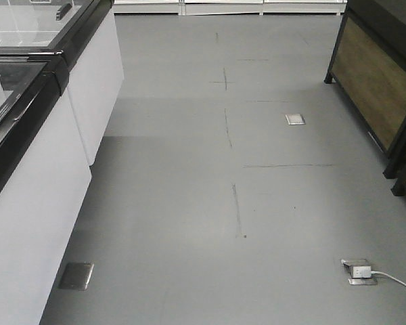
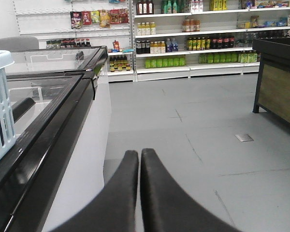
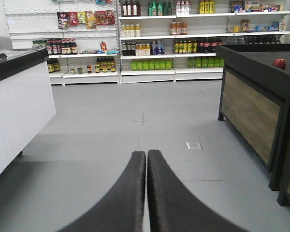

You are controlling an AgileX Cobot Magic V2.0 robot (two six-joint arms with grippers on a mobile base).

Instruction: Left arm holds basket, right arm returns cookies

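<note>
Left gripper [image 2: 139,152]: fingers pressed together, nothing between them, aimed over the grey floor [image 2: 208,145] beside the chest freezer [image 2: 58,123]. Basket [image 2: 0,108]: at the left edge of the left wrist view, above the freezer's glass lid, apart from the gripper; its contact with the lid cannot be determined. Right gripper [image 3: 146,153]: fingers together, empty, pointing toward the stocked shelves [image 3: 183,38], with the dark display stand [image 3: 251,101] to its right

1. The left gripper [image 2: 139,153], at the lower centre of its wrist view, shows two matte black fingers [image 2: 121,193], broad at the base and curving up to narrow rounded tips.
2. The right gripper [image 3: 146,154], at the lower centre of its own view, looks alike: smooth, dark, tapering.
</note>
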